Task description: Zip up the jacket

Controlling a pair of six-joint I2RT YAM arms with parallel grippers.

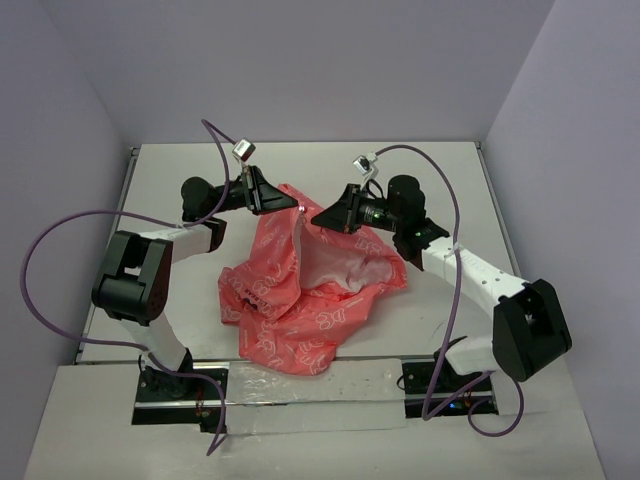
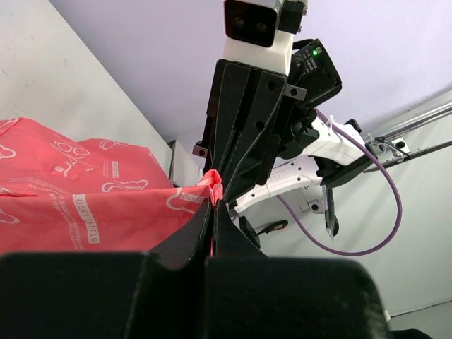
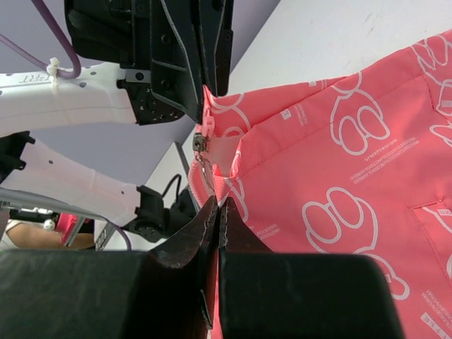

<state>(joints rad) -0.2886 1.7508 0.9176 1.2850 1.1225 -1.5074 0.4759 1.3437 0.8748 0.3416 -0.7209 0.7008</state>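
Note:
The coral-pink jacket (image 1: 300, 295) with white outline motifs lies crumpled mid-table, its white lining (image 1: 335, 268) showing. Its far edge is lifted and stretched between the two grippers. My left gripper (image 1: 293, 203) is shut on the top corner of that edge; the left wrist view shows the pink fabric (image 2: 92, 205) pinched at the jaw tips (image 2: 212, 203). Facing it, my right gripper (image 1: 316, 219) is shut on the jacket's zipper edge (image 3: 229, 187) just below the metal slider (image 3: 201, 142), its tips (image 3: 217, 203) meeting on the fabric. The rest of the jacket (image 3: 353, 176) hangs down onto the table.
The white table (image 1: 170, 180) is walled by lilac panels at the back and both sides. A clear plastic strip (image 1: 310, 385) lies along the near edge between the arm bases. Purple cables (image 1: 60, 225) loop off both arms.

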